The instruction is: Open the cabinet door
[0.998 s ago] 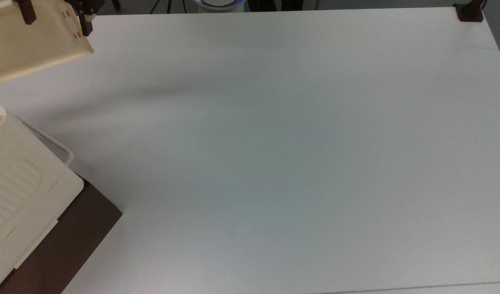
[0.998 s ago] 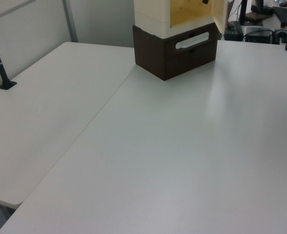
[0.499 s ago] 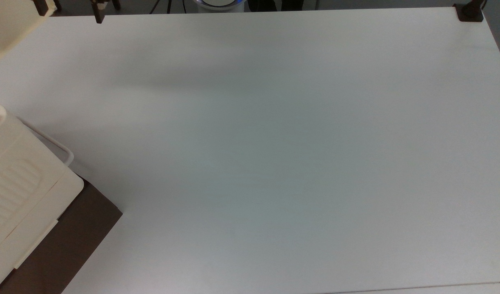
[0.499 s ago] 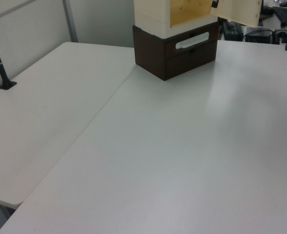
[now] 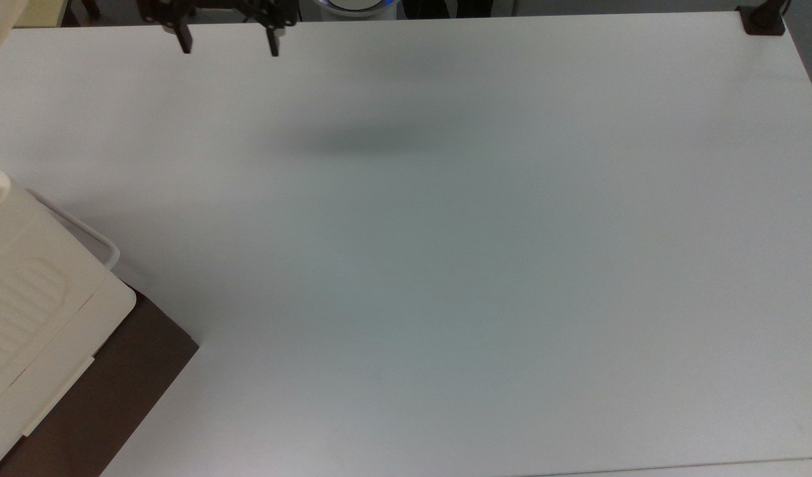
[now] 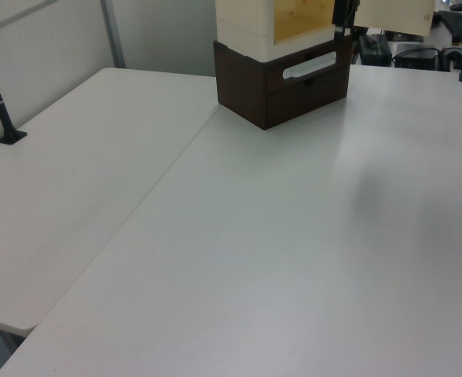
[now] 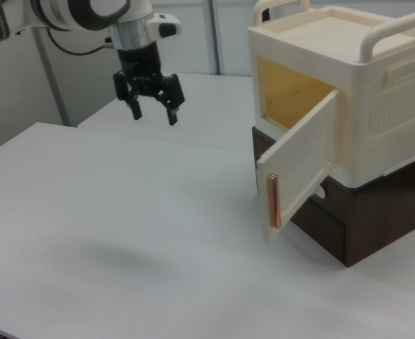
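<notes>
Right view: cabinet door (image 7: 299,166) stands swung wide | end effector (image 7: 153,111), fingers apart, empty, hangs above desk (image 7: 123,240) far edge | opening looks done; next, retreat.

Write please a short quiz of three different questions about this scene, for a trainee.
1. True or false: the flat cream plastic cabinet door with the thin copper-orange bar handle stands open.
2. The black two-finger gripper: are its fingers open or shut?
3. On what does the cream plastic cabinet stand: (a) the white table, (b) a dark brown box?

Key: 1 true; 2 open; 3 b.
</notes>
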